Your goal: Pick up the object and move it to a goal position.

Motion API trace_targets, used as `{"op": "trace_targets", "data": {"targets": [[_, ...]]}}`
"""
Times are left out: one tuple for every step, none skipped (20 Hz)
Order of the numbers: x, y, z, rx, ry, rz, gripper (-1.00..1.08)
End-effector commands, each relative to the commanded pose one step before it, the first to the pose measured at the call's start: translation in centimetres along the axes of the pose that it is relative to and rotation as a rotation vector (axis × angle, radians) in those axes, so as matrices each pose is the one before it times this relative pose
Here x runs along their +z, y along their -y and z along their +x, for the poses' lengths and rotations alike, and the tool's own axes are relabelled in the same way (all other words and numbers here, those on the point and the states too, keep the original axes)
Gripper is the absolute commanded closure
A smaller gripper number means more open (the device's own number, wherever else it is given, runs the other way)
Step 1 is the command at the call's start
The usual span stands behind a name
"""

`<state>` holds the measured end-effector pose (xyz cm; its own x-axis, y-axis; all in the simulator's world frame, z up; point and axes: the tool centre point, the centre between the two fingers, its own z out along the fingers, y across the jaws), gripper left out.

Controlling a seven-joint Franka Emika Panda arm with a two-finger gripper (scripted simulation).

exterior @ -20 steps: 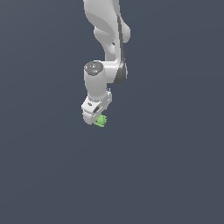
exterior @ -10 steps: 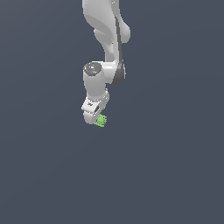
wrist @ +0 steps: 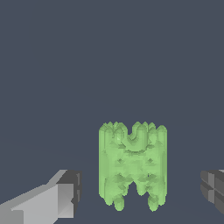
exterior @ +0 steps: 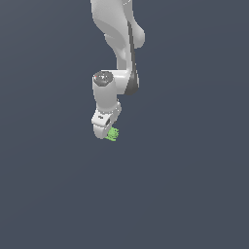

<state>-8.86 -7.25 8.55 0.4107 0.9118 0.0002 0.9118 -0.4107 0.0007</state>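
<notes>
The object (wrist: 132, 164) is a small bright light-green lumpy, ridged piece lying on the dark grey floor. In the wrist view it sits between my two fingers, with a clear gap on each side. One fingertip (wrist: 65, 194) and the other fingertip (wrist: 213, 186) flank it without touching. My gripper (wrist: 140, 192) is open. In the exterior view the white gripper (exterior: 109, 134) hangs straight down over the object (exterior: 114, 134), which peeks out on the exterior view's right of the hand.
The white arm (exterior: 119, 44) rises from the gripper to the frame's upper edge. Around it there is only flat dark grey floor (exterior: 194, 185).
The gripper has sunk slightly lower around the object. The object has stayed in place.
</notes>
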Motion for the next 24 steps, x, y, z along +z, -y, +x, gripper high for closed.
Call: {"op": "trace_targets", "data": {"targets": [[0.797,0.066,-0.003,-0.00099,0.00011,0.00086,-0.92],[0.434,0.022,0.009,-0.00069,-0.00007,0.00002,-0.92],[0.486,0.012,-0.028,0.00000,0.00000,0.00000,-0.92],[0.518,0.020,0.006,-0.00069,-0.00006,0.00002,-0.92],[0.469,0.014,0.010,-0.00069,-0.00004,0.00000,-0.92],[0.410,-0.002,-0.021,0.00000,0.00000,0.00000,-0.92],[0.349,0.000,0.009,-0.00049,0.00004,-0.00003,-0.92],[0.291,-0.012,-0.012,0.00000,0.00000,0.00000,-0.92],[0.234,-0.014,-0.009,0.00000,0.00000,0.00000,-0.92],[0.176,-0.005,0.028,-0.00064,0.00023,-0.00013,-0.92],[0.126,-0.013,-0.004,0.00000,0.00000,0.00000,-0.92],[0.075,-0.009,-0.002,0.00000,0.00000,0.00000,-0.92],[0.025,-0.003,-0.001,0.00000,0.00000,0.00000,-0.92],[0.000,0.000,0.000,0.00000,0.00000,0.00000,1.08],[0.000,0.000,0.000,0.00000,0.00000,0.00000,1.08],[0.000,0.000,0.000,0.00000,0.00000,0.00000,1.08],[0.000,0.000,0.000,0.00000,0.00000,0.00000,1.08],[0.000,0.000,0.000,0.00000,0.00000,0.00000,1.08],[0.000,0.000,0.000,0.00000,0.00000,0.00000,1.08],[0.000,0.000,0.000,0.00000,0.00000,0.00000,1.08],[0.000,0.000,0.000,0.00000,0.00000,0.00000,1.08],[0.000,0.000,0.000,0.00000,0.00000,0.00000,1.08],[0.000,0.000,0.000,0.00000,0.00000,0.00000,1.08],[-0.111,-0.084,0.020,0.00006,-0.00047,-0.00235,1.08]]}}
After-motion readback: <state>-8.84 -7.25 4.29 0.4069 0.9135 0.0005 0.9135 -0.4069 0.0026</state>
